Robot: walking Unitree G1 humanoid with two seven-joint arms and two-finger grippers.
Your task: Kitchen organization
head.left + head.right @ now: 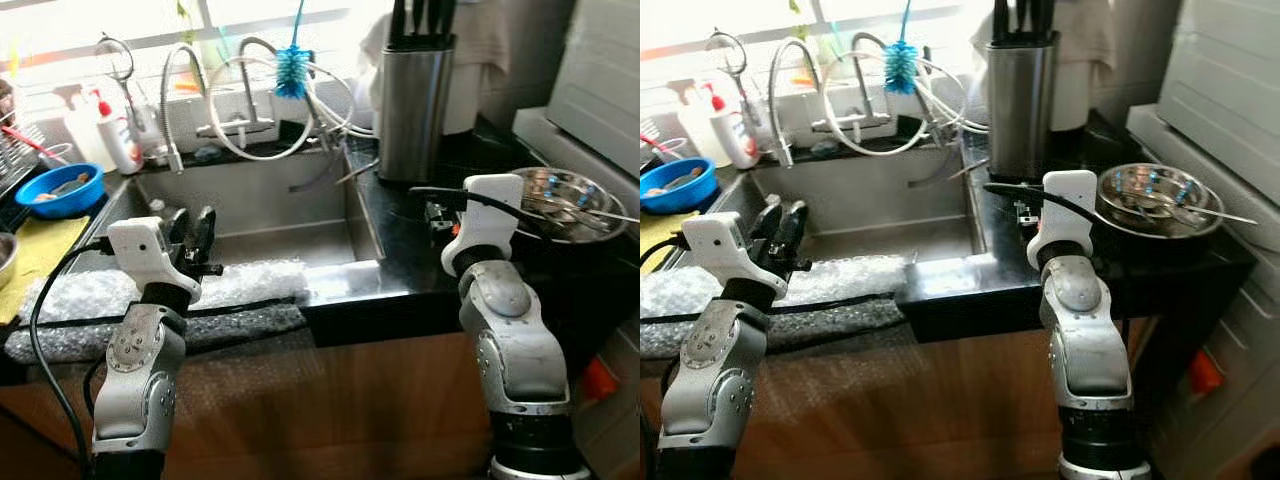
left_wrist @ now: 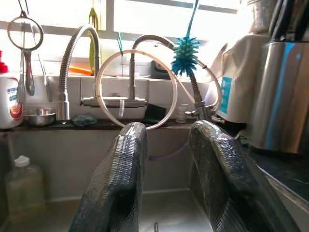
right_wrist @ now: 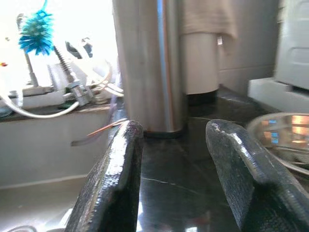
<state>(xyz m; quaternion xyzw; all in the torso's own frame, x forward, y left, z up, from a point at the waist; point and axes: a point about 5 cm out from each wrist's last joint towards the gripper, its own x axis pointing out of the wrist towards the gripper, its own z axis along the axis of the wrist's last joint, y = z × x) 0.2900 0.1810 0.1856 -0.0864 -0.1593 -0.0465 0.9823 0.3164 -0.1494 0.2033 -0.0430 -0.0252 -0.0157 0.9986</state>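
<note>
Sink sits right in the middle of the black table, stainless steel, with a strip of bubble wrap laid along its front edge. Behind it there's a faucet tangled up with a loop of pale hose, and a bright blue bottle brush hanging over them against the window. A white soap bottle with a red cap stands on the ledge to the left, and a blue bowl rests further left beside a yellow cloth.

Right of the sink, a tall steel knife block stands on the table with dark handles sticking out the top. Further right is a metal bowl with some utensils lying in it.

Left gripper hovers over the front left edge of the sink, jaws a bit apart and holding nothing. In its wrist view you can also see a small clear bottle down inside the sink. Right gripper hangs over the table between the knife block and the metal bowl, jaws spread too, nothing between them.
</note>
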